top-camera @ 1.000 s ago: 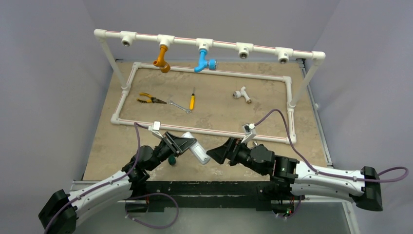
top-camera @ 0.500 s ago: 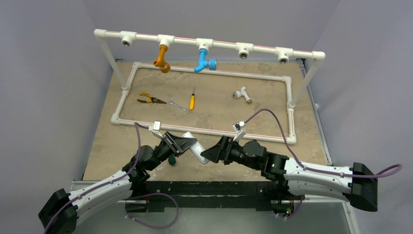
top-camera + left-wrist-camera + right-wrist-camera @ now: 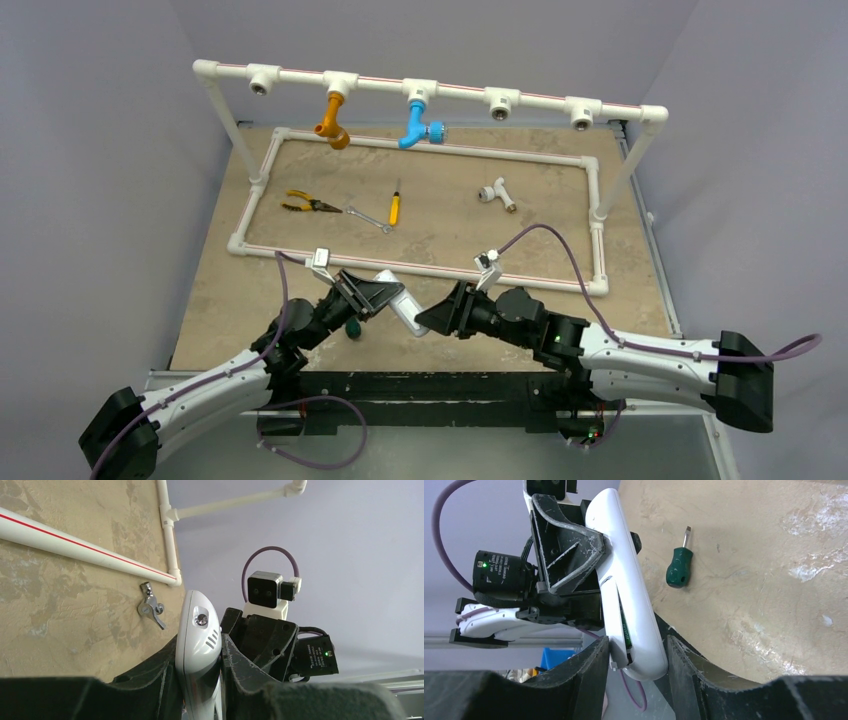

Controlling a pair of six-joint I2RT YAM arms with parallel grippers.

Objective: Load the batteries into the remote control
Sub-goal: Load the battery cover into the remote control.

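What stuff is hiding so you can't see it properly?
- Top view: left gripper and right gripper cover parts of the remote.
- Right wrist view: batteries show only as a green sliver in the remote's slot; number unclear.
- Left wrist view: remote's lower half sits hidden inside the left gripper.

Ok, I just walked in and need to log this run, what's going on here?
The left gripper holds the remote control up off the table. The right gripper straddles its free end; whether it grips yet is unclear. Something green, likely a battery, shows in its open back. A green-handled screwdriver lies on the table.
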